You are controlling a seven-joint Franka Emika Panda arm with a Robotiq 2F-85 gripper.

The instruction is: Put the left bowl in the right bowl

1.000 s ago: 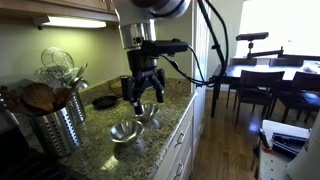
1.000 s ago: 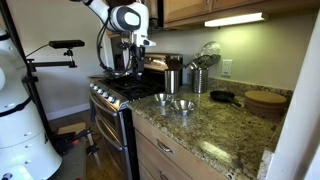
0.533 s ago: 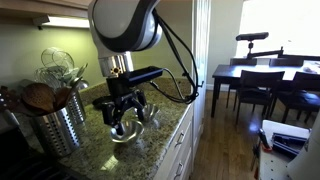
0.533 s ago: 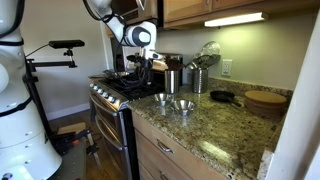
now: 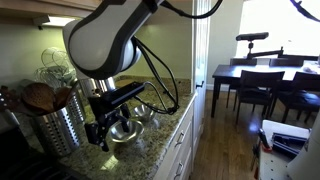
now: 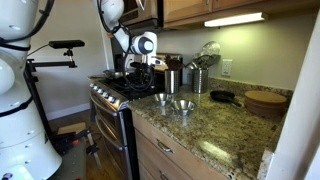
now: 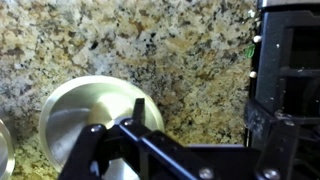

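Observation:
Two small shiny steel bowls sit side by side on the granite counter. In an exterior view the left bowl (image 6: 162, 99) is next to the right bowl (image 6: 184, 105). Seen from the stove side, they are the nearer bowl (image 5: 125, 131) and the farther bowl (image 5: 146, 112). My gripper (image 5: 101, 136) is open and empty, low beside the nearer bowl; it also shows in an exterior view (image 6: 150, 68). In the wrist view the open jaws (image 7: 205, 112) frame bare granite. One bowl (image 7: 85, 115) lies by the left finger, and the other bowl's rim (image 7: 3, 150) shows at the edge.
A ribbed steel canister (image 5: 60, 125) full of utensils stands by the wall, also seen in an exterior view (image 6: 198, 78). A black pan (image 6: 225, 97) and a wooden board (image 6: 266, 100) lie further along. The stove (image 6: 120, 88) borders the counter, whose front edge (image 5: 180, 118) is close.
The arm has swung down and toward the canister side. The gripper dropped from above the bowls to a little way above the counter beside them and stayed open. The bowls have not moved.

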